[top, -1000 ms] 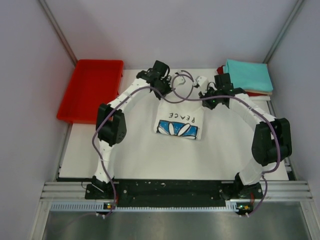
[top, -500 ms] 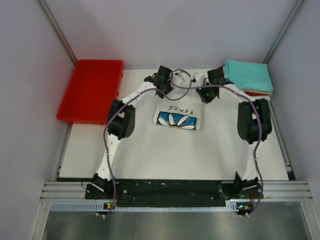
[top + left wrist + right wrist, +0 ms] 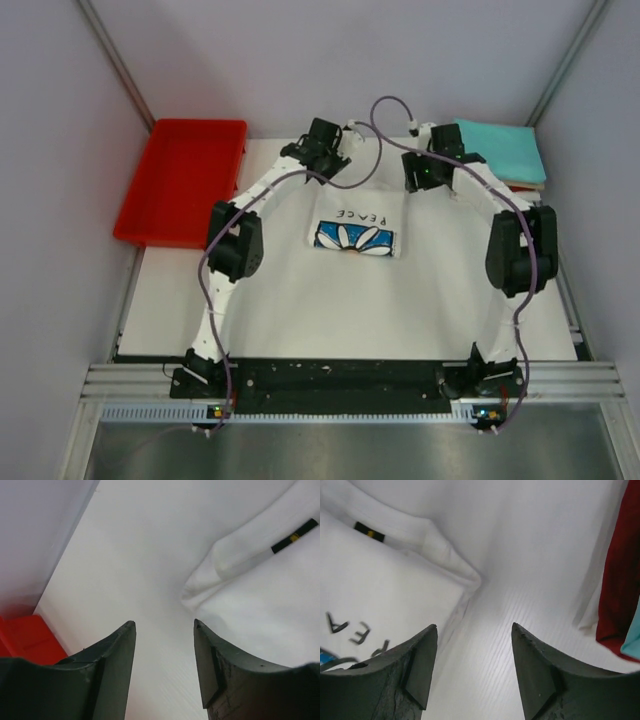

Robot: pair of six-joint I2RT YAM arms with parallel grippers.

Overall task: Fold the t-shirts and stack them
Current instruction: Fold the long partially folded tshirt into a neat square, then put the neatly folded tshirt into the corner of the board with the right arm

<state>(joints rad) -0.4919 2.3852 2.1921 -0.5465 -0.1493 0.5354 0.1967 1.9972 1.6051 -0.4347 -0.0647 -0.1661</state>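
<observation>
Table: the white top lay bare nearest the arm bases, leaving room to fold.
White t-shirt: it sat mid-table as a small folded rectangle, flower print on the near side and lettering beyond it. The folding looked about finished, but it was not yet on the stack.
Neck label: it lay at the shirt's far edge, between the two grippers.
Left gripper: its jaws stood apart with nothing between them, over bare table just beside the far left corner of the cloth, probably letting go.
Right gripper: it mirrored this at the far right corner, parted and empty.
Stack: the teal shirt topped a dark red one at the far right, the likely destination.
Red tray: it stood at the far left, away from the folding.
</observation>
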